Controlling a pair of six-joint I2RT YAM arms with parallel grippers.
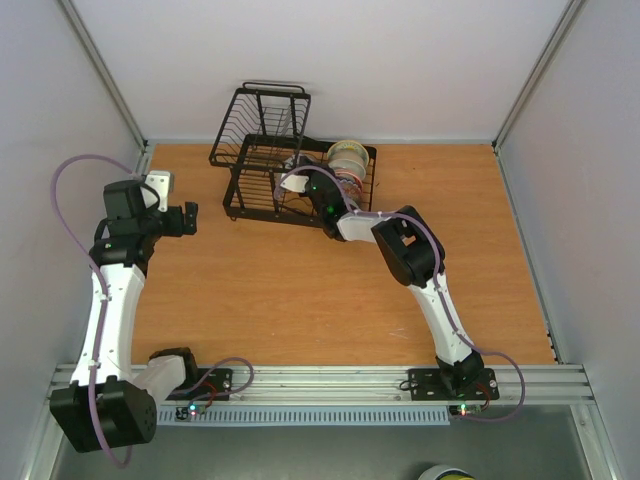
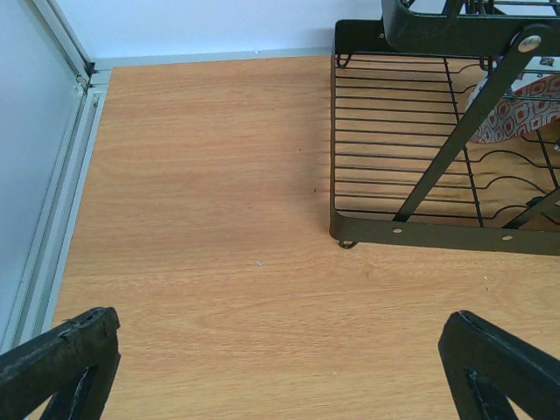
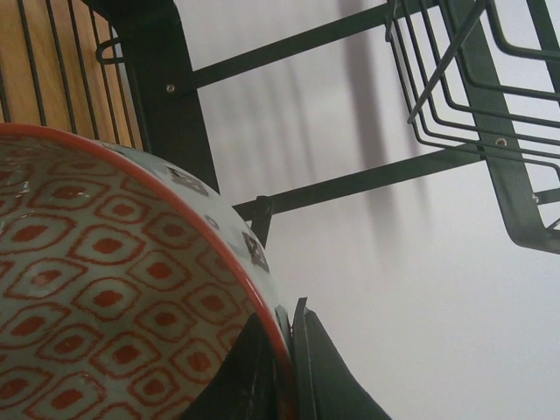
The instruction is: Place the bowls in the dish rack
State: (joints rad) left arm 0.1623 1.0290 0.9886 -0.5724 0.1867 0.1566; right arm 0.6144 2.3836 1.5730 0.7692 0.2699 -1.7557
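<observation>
While the right fingers point(image 3: 337, 381) pinch the rim of the red-and-white patterned ceramic bowl point(image 3: 105, 289) inside the black wire dish rack point(image 1: 262, 170), near other bowls point(image 1: 348, 160) standing on edge at the rack's right end, the left fingers point(image 2: 503, 367) hang spread wide and empty above the wooden bench point(image 1: 280, 290), left of the rack.

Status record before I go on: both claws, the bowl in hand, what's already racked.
left claw: open, empty, above the table left of the dish rack
right claw: shut on the red-and-white bowl by its rim, inside the rack
red-and-white bowl: held; seated in the tines or not, cannot tell
other bowls: on edge at the rack's right end; count unclear
</observation>
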